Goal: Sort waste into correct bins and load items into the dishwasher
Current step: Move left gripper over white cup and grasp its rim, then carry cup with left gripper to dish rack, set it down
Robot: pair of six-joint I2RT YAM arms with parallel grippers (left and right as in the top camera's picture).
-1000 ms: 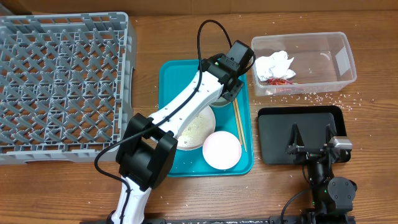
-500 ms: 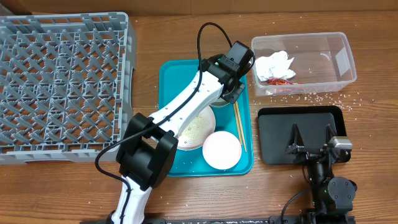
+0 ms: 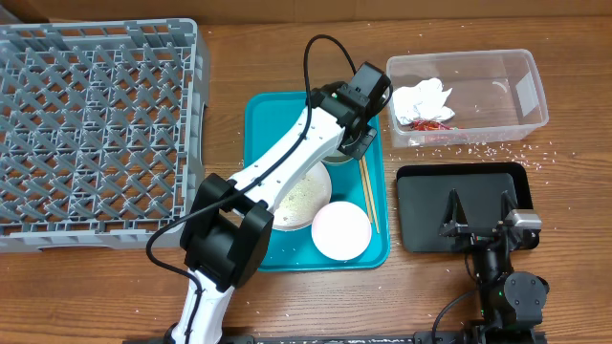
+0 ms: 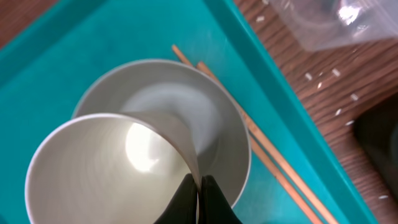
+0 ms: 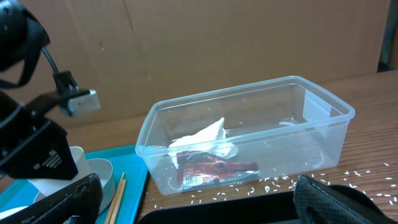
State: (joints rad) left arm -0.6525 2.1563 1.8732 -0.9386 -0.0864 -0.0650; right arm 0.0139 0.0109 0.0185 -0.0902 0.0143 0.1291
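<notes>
My left gripper [image 3: 358,132] is shut on the wall of the small white cup [image 4: 106,168], one finger inside and one outside. It holds the cup tilted over the light-grey bowl [image 4: 214,115] on the teal tray. The chopsticks [image 4: 273,155] lie beside the bowl. The white plate [image 3: 301,196] holds rice grains, and the white bowl [image 3: 340,230] sits in front of it. The clear tub [image 3: 469,91] holds the tissue [image 3: 421,97] and the red wrapper [image 3: 430,124]. My right gripper [image 3: 478,225] is open and empty above the black tray [image 3: 421,205].
The grey dish rack [image 3: 96,134] stands at the left. The teal tray [image 3: 263,115] lies in the middle. Rice grains [image 3: 497,148] are scattered on the table in front of the tub. My left arm stretches across the plate.
My left gripper has shifted very slightly with the cup over the light-grey bowl. The right arm has not moved.
</notes>
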